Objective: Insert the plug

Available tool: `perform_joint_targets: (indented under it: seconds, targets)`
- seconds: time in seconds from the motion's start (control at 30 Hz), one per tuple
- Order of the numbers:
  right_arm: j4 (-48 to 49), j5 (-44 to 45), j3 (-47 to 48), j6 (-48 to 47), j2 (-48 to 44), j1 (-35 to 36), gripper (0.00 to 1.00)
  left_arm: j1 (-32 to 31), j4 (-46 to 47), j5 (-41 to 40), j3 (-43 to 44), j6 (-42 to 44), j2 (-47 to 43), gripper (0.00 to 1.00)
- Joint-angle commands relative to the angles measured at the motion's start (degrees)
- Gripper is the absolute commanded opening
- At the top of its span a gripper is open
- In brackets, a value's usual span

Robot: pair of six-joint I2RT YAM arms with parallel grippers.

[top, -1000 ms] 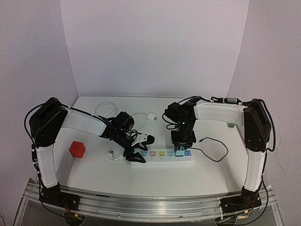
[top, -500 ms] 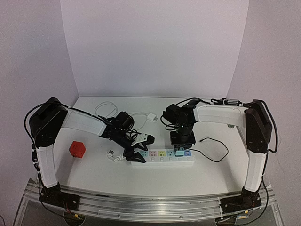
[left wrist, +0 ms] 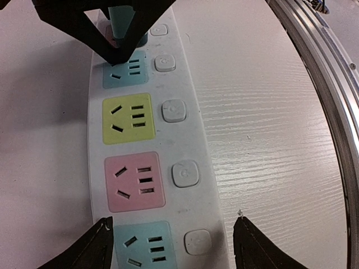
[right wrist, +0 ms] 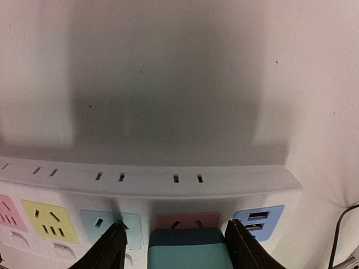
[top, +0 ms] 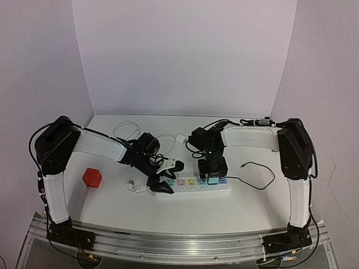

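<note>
Overhead view bright and even, with soft light from above. Faint arm shadows fall on the white wood-grain table [top: 112,207]. My right wrist view is dimmer, with a broad grey shadow; the teal rectangular plug [right wrist: 189,255] is blurred. Left wrist view is sharp but bowed at its edges.

The plug [right wrist: 189,249] is cut off by the right wrist view's bottom edge, its prongs unseen. The power strip [left wrist: 188,134] runs past the left wrist view's bottom edge.

My work corner: white table, pale lilac walls, soft even light.
I face a white wood-grain table [top: 168,216], closed in by a plain back wall [top: 185,56] and side walls [top: 39,67]; a metal rail [top: 179,245] runs along its near edge.
</note>
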Motion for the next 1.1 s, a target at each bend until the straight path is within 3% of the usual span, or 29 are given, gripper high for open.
perform_joint_targets:
  seconds: [0.0, 0.27, 0.53, 0.7, 0.83, 1.07]
  targets:
    - [-0.93, 0.51, 5.74, -2.98, 2.06, 0.38, 0.60, 0.35, 0.06, 0.73, -0.91, 0.83, -2.78, 0.73]
    - [-4.70, 2.27, 15.62, -6.67, -0.31, -1.73, 0.69, 0.38, 0.04, 0.76, -1.11, 0.91, -2.82, 0.73]
    - [-6.68, 4.20, 18.58, -11.57, -6.62, -7.85, 0.74, 0.35, -0.61, 0.76, -1.29, 3.27, -2.32, 0.74]
    - [-7.42, 4.02, 17.14, -13.94, -9.73, -15.73, 0.76, 0.49, -7.02, 0.74, -0.87, 11.08, -1.81, 0.80]
    - [-8.33, 2.72, 13.50, -14.66, -10.48, -25.92, 0.77, 0.89, -10.16, -1.43, -1.05, 14.57, -1.75, 0.83]
    - [-8.73, -0.79, 13.44, -20.59, -4.92, -39.80, 0.78, 1.83, -10.50, -6.27, 2.13, 17.26, 0.15, 0.79]
